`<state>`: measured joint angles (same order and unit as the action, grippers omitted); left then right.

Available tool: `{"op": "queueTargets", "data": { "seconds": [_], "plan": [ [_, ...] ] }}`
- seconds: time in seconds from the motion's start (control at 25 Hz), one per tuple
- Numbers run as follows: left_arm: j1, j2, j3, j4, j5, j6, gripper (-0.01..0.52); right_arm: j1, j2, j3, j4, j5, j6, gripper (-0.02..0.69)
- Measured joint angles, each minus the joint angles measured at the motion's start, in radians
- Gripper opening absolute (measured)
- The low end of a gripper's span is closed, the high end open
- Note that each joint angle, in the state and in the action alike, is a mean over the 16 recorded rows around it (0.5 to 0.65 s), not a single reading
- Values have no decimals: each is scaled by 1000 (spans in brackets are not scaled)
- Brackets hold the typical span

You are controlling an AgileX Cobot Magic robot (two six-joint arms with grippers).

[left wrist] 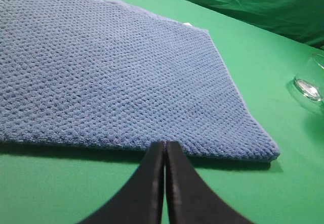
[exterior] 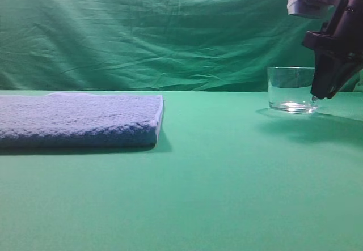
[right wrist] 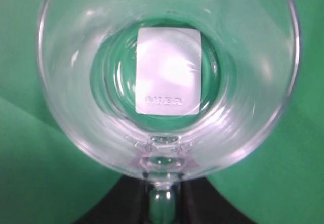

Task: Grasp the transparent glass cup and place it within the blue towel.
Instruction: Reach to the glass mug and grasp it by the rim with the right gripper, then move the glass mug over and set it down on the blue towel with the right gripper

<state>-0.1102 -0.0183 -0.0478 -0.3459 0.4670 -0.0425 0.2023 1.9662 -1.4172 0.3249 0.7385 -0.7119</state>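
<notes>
The transparent glass cup (exterior: 290, 89) stands upright on the green table at the right. My right gripper (exterior: 313, 97) comes down on its right side. In the right wrist view I look straight down into the cup (right wrist: 76, 107), which has a white label (right wrist: 168, 71) at its base. There the right gripper (right wrist: 162, 183) is shut on the cup's wall, a black finger pressing each side. The blue towel (exterior: 79, 119) lies flat at the left, far from the cup. My left gripper (left wrist: 165, 145) is shut and empty, hovering just before the towel's (left wrist: 116, 72) near edge.
A green cloth (exterior: 142, 30) hangs as a backdrop behind the table. Bare green table surface (exterior: 215, 166) stretches between towel and cup. In the left wrist view the cup (left wrist: 311, 80) shows at the far right edge.
</notes>
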Motion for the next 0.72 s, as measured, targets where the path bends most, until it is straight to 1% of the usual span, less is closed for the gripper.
{"op": "queueTargets", "data": {
  "seconds": [0.4,0.72],
  "plan": [
    [0,0,0,0,0,0,0,267,20,-207,-6,-21,3,102],
    [0,0,0,0,0,0,0,472,123,-368,0,-69,10,102]
  ]
}}
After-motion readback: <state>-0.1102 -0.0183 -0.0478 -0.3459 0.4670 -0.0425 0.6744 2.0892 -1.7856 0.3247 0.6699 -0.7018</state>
